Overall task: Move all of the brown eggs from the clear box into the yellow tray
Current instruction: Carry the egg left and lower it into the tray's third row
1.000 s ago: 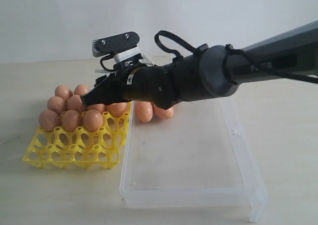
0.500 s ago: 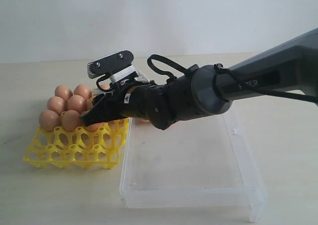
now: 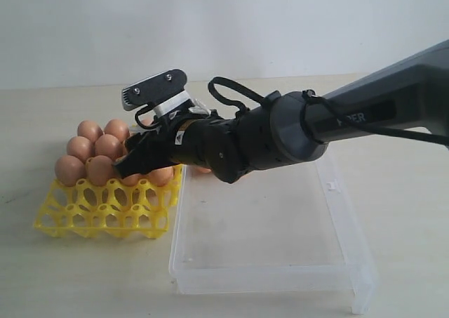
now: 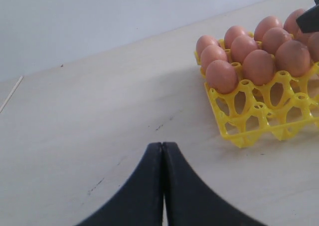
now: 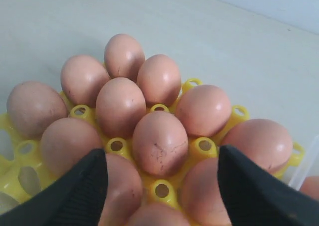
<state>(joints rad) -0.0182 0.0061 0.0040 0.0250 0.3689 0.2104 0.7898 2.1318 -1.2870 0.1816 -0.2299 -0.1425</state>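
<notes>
As right tool (image 5: 162, 154) gapes, egg (image 3: 162, 175) newly in tray (image 3: 98, 216)

Our right arm (image 3: 295, 132) stretches across toward the left side, angled down, right gripper (image 5: 162, 183) spread wide apart; our left gripper (image 4: 162, 148) sits pinched fully closed.

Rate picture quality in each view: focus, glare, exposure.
Exterior view: soft even light, slightly grainy, pale glare along the clear box front rim. Left wrist view: yellow tray and brown eggs sharp, shut left tool a featureless black. Right wrist view: middle eggs crisp, open right tool and nearest eggs blurred.
</notes>
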